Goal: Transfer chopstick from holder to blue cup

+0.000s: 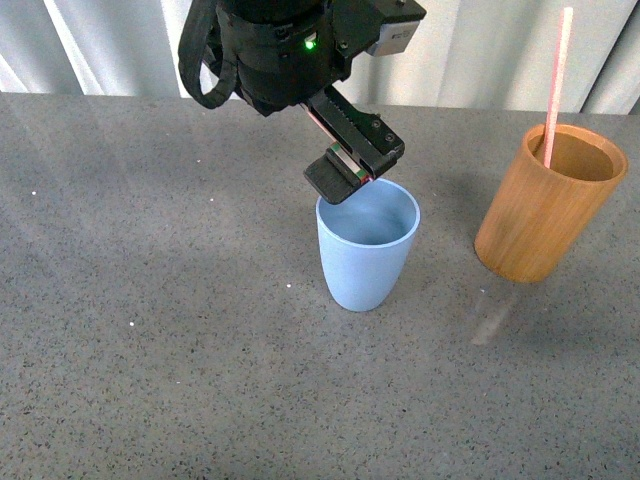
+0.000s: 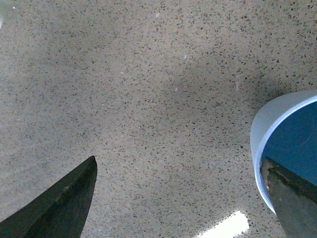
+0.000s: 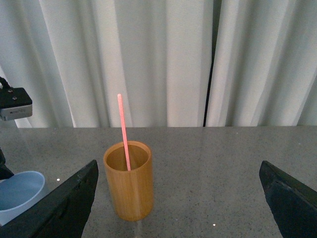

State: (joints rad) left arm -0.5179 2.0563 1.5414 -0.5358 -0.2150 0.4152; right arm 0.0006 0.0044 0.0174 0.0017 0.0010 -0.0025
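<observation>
The blue cup (image 1: 367, 245) stands upright mid-table. It also shows in the left wrist view (image 2: 281, 130) and the right wrist view (image 3: 17, 194). The holder (image 1: 545, 205) stands to its right with one pink chopstick (image 1: 556, 80) leaning inside it. My left gripper (image 1: 352, 165) is open and empty just above the cup's far-left rim, with one finger (image 2: 293, 201) over the cup's mouth and the other outside. My right gripper (image 3: 178, 203) is open and empty. It faces the holder (image 3: 128, 181) and chopstick (image 3: 123, 129) from some distance and is out of the front view.
The grey speckled tabletop (image 1: 150, 300) runs back to white curtains (image 3: 163, 59). The left arm's black body (image 1: 280, 50) hangs above the cup, and part of it shows in the right wrist view (image 3: 15, 104).
</observation>
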